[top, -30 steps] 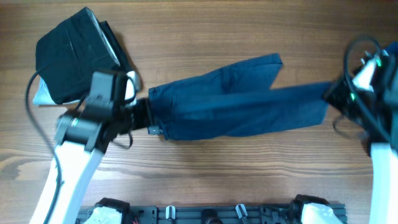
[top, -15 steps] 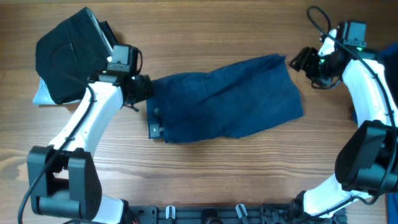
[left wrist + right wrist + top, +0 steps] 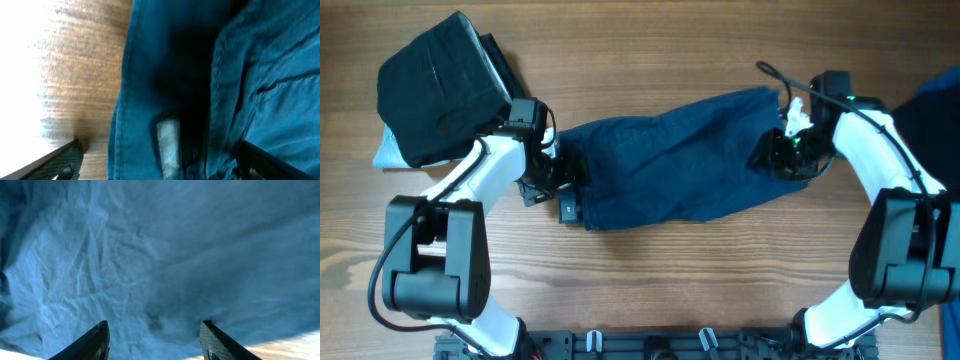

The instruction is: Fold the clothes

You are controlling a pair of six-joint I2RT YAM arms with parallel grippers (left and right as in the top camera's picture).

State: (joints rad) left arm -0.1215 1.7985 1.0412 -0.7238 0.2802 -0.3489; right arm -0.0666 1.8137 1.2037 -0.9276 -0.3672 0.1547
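The mid-blue denim shorts (image 3: 680,165) lie folded lengthwise across the middle of the table. My left gripper (image 3: 556,172) is at their left end, open. In the left wrist view its fingers (image 3: 62,161) stand wide apart on either side of the waistband and its pale label (image 3: 168,145). My right gripper (image 3: 776,156) hovers over the shorts' right end, open. The right wrist view shows its fingertips (image 3: 90,344) apart above wrinkled blue cloth (image 3: 150,255), with nothing pinched. A black garment (image 3: 438,85) lies folded at the back left on a pale blue one (image 3: 384,152).
A dark blue garment (image 3: 938,105) shows at the right edge of the table. Bare wooden tabletop (image 3: 680,280) runs along the front, with the arm bases at the bottom edge.
A second ago both grippers were shut and held the shorts stretched out between them. Both have let go and opened. The shorts now lie shorter, and both grippers are back at their ends.
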